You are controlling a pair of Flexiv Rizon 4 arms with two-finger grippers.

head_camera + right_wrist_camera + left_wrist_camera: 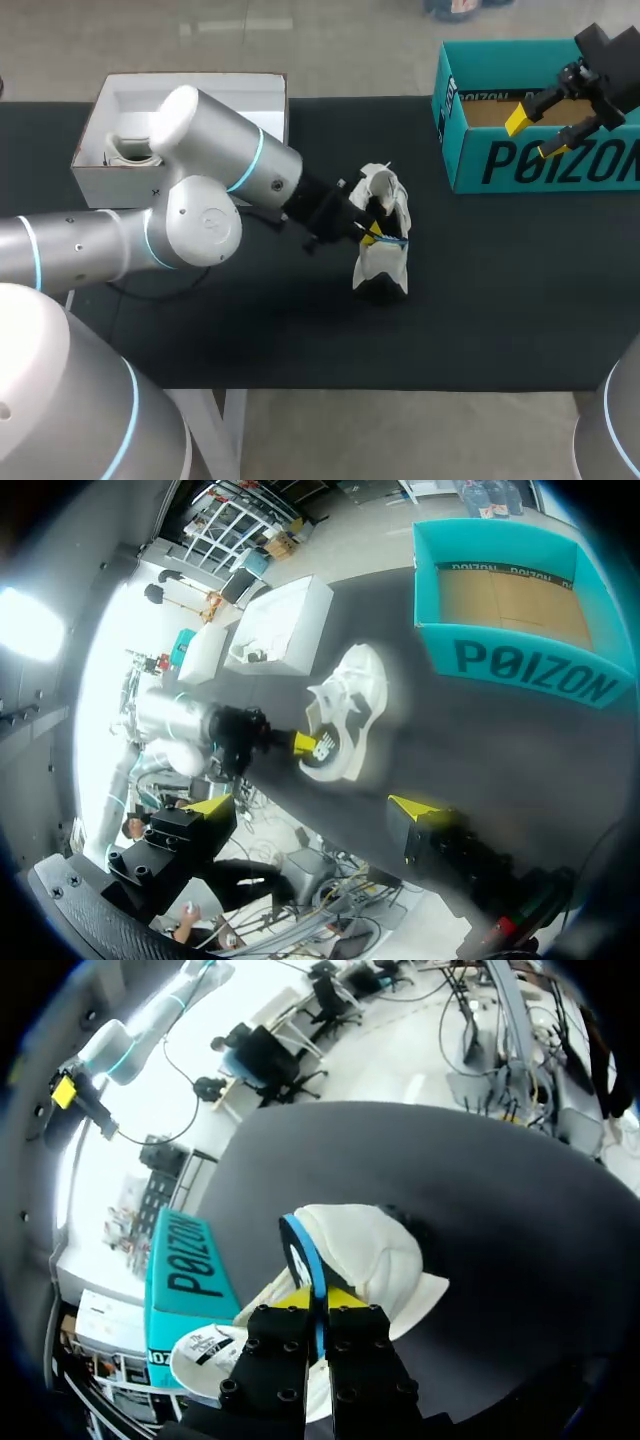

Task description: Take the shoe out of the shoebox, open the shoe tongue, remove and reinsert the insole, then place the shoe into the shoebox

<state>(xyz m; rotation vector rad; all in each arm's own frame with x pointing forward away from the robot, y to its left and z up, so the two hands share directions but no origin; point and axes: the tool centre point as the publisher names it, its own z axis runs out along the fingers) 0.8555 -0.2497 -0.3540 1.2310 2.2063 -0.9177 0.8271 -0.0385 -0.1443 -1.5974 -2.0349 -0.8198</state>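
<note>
A white shoe (381, 243) stands on the black table near its middle. My left gripper (369, 232) reaches into the shoe's opening. Seen from the left wrist, that gripper (319, 1300) is shut on the thin blue-edged insole (303, 1252), which stands on edge above the white shoe (375, 1253). The teal shoebox (520, 160) sits open at the far right. My right gripper (545, 128) hangs open in front of the box, higher than it, with nothing between its fingers. From the right wrist, that gripper (310, 807) is well away from the shoe (347, 712) and the shoebox (515, 660).
A white box (190, 105) lies open at the far left, behind my left arm, and also shows from the right wrist as the white box (280, 625). Bare black table (500, 310) spreads in front of and to the right of the shoe.
</note>
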